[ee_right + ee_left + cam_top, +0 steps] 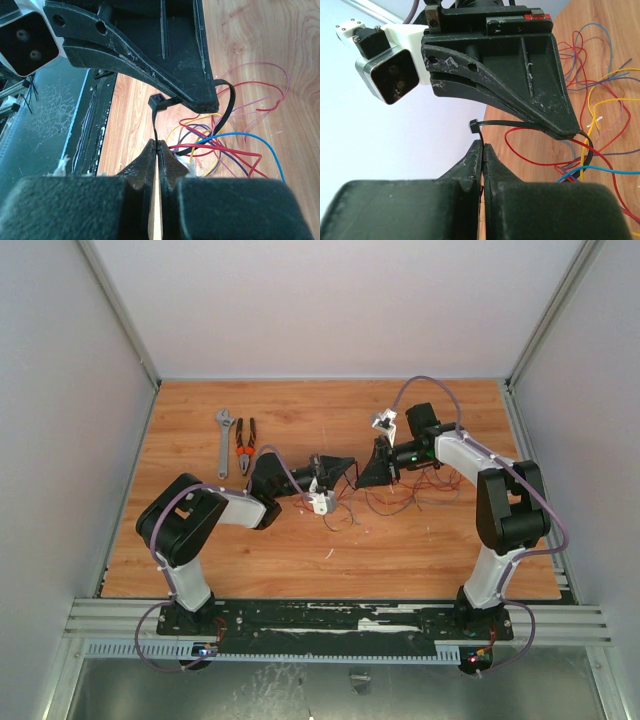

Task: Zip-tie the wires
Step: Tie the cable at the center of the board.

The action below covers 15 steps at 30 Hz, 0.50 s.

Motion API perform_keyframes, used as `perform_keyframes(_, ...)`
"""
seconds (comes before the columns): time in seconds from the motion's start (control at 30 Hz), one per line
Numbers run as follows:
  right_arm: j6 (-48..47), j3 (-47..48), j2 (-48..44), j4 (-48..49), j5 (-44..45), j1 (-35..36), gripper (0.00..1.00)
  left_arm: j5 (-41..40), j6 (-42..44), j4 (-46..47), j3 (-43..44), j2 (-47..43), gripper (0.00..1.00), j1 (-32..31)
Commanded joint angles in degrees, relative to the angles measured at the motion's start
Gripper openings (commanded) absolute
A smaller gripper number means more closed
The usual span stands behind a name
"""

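The black zip tie (pixel 530 124) is bent into a loop round several of the wires (pixel 535 156), thin red, blue, yellow and purple strands lying on the wooden table. My left gripper (pixel 483 145) is shut on the strip just below the tie's square head (pixel 474 125). My right gripper (pixel 157 144) is shut on the zip tie (pixel 226 107) too, right under the head (pixel 158 102), with the wires (pixel 235 150) behind it. In the top view the left gripper (pixel 350 468) and the right gripper (pixel 364 476) meet tip to tip mid-table, beside the wires (pixel 410 495).
Orange-handled pliers (pixel 245 445) and a grey wrench (pixel 225 438) lie at the back left of the wooden table (pixel 300 560). Pale walls close in the sides and back. A black rail (pixel 330 620) holding the arm bases runs along the near edge.
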Motion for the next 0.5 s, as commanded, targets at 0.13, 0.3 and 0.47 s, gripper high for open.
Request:
perform_keyframes(0.13, -3.0, 0.3, -0.1, -1.6, -1.9, -0.7, 0.00, 0.0, 2.6, -1.0, -1.0, -0.1, 0.00, -0.6)
perform_keyframes(0.3, -4.3, 1.0, 0.8, -3.1, -2.2, -0.8, 0.00, 0.1, 2.5, -1.0, -1.1, 0.1, 0.00, -0.6)
perform_keyframes(0.47, -2.9, 1.6, 1.1, -2.0, -2.0, -1.2, 0.00, 0.2, 2.6, -1.0, -1.2, -0.2, 0.00, -0.7)
